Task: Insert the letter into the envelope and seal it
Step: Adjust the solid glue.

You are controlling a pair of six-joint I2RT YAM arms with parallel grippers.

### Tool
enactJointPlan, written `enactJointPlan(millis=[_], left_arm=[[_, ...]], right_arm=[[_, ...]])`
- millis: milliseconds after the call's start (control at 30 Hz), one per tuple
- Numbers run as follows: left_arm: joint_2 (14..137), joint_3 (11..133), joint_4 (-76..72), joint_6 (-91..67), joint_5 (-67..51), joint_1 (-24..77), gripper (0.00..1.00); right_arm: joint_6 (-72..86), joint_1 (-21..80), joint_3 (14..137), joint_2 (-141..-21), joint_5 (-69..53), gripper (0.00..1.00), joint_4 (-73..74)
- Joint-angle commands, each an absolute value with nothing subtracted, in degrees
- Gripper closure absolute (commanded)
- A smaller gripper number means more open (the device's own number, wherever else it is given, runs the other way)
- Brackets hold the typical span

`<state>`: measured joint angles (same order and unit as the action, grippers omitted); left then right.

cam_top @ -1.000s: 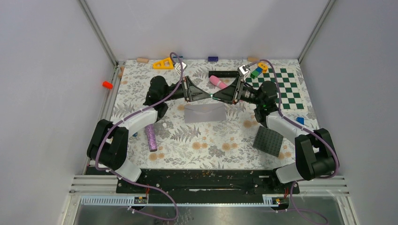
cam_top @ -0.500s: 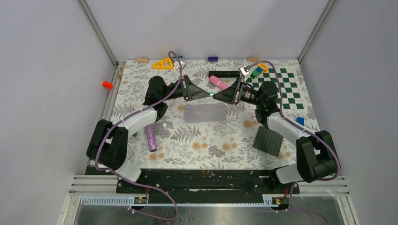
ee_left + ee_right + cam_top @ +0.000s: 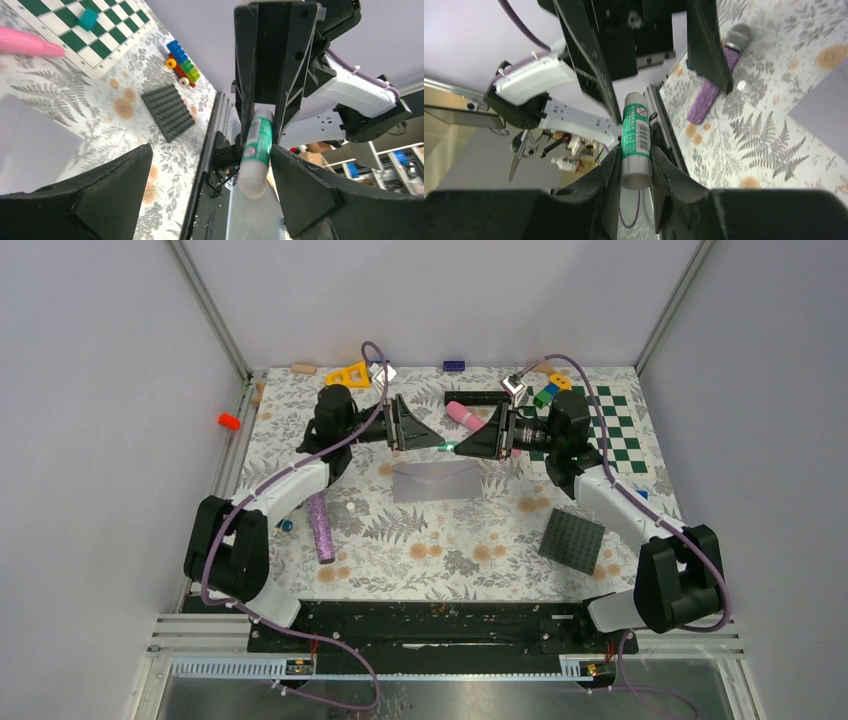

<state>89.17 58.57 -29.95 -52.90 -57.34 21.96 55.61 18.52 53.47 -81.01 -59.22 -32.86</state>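
Right gripper (image 3: pixel 635 166): jaws nearly closed, clamped on the grey butt end of a green-labelled glue stick (image 3: pixel 636 134). The tube juts straight out past the fingertips, so its long axis follows the gripper's own and lies roughly level, running right to left across the table (image 3: pixel 470 540). Left gripper (image 3: pixel 210 150): jaws spread wide and holding nothing. It faces the right one nose to nose, and the stick's free whitish end points into its gap without touching either finger. Envelope (image 3: pixel 437 481): flat on the table below the meeting point and a little toward the arm bases, long axis left to right, so about parallel to the stick. Both grippers sit about equally near it. Judgement: the right arm has the glue, so it must tip the free end down and come nearer. The letter shows in no view; cannot tell if it is inside.
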Motion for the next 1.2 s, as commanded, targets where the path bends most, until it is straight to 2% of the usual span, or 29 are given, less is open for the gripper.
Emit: enactJointPlan(millis=[0, 33, 100, 200, 400, 467, 1167], left_arm=[[85.9, 66.4, -15.8, -37.3, -62.5, 20.3, 0.09], [85.6, 66.9, -14.9, -36.2, -63.9, 20.3, 0.05], [84.7, 67.8, -12.5, -34.0, -65.1, 20.6, 0.03], [84.1, 70.7, -1.6, -24.9, -66.4, 22.3, 0.03], [85.3, 77.3, 27.6, -1.2, -66.2, 27.7, 0.05], [85.6, 77.4, 29.5, 1.9, -65.2, 28.1, 0.06], [87.1, 76.9, 31.4, 5.1, -62.6, 32.2, 0.28]], right_arm=[[36.7, 18.4, 60.3, -78.5, -66.9, 0.88, -9.5], [32.4, 18.4, 61.6, -78.6, -66.4, 0.88, -3.8], [27.1, 18.5, 62.7, -78.9, -65.7, 0.88, 3.4], [22.0, 18.6, 64.2, -79.8, -65.2, 0.88, 8.4], [-0.5, 19.3, 76.4, -85.6, -65.9, 0.88, 34.2], [-6.1, 19.8, 79.1, -86.0, -65.7, 0.88, 39.6], [-11.2, 23.2, 79.9, -87.6, -64.0, 0.87, 43.8]])
